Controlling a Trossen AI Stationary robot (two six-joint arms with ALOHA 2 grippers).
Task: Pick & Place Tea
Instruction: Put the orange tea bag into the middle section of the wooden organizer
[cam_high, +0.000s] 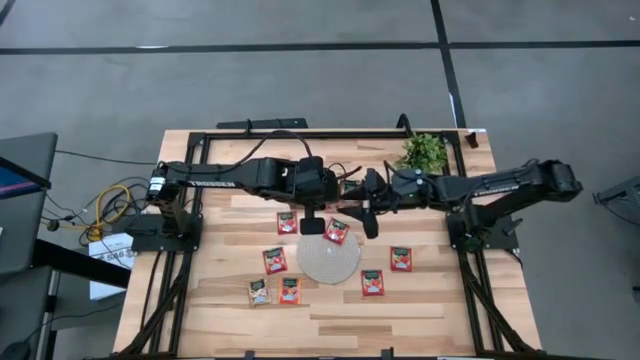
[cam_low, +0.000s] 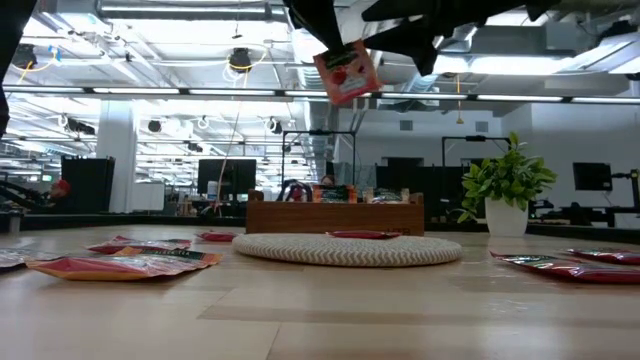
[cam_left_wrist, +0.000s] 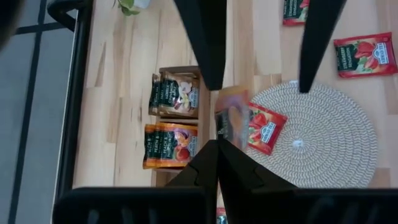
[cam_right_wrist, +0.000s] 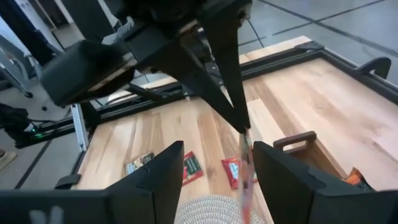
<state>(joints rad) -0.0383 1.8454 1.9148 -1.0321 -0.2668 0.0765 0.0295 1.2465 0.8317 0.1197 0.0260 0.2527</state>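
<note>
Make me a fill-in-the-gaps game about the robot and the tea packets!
1. The shut left pincer holds a red square tea sachet up in the ___.
2. The right pincer beside it stands ___.
3. Exactly ___ loose red sachet lies on the round woven grey-beige mat.

Missing words: air; open; one

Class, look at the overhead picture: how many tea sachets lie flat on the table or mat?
7. Left of the mat: four sachets. Right: two. On the mat: one. The arms may hide more.
</note>
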